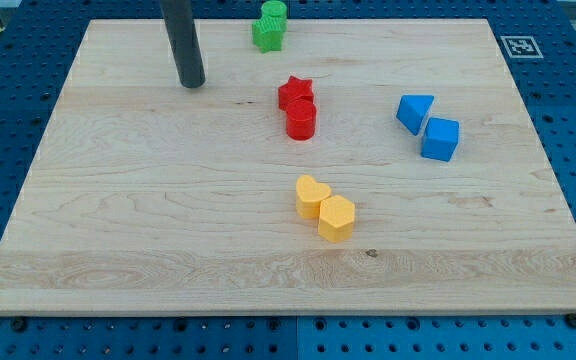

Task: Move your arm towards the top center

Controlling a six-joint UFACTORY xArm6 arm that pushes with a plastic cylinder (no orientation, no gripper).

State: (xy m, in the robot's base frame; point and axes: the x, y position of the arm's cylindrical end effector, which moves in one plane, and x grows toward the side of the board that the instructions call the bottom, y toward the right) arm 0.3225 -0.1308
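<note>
My tip (pixel 192 84) stands in the upper left of the frame, touching no block. It is a bare rod, without jaws. The top center lies to its right, beside the green blocks (pixel 269 27).

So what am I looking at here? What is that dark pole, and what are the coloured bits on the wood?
There is one picture, from a single camera looking down at a pale wooden board on a blue perforated table. The dark pole is the robot arm's rod; it has no fingers and holds nothing. My tip rests near the view's top left, touching no block. It only pushes blocks. On the board: two green blocks at the top edge, a red star against a red cylinder, two blue blocks at the view's right, and two yellow blocks touching lower down.
</note>
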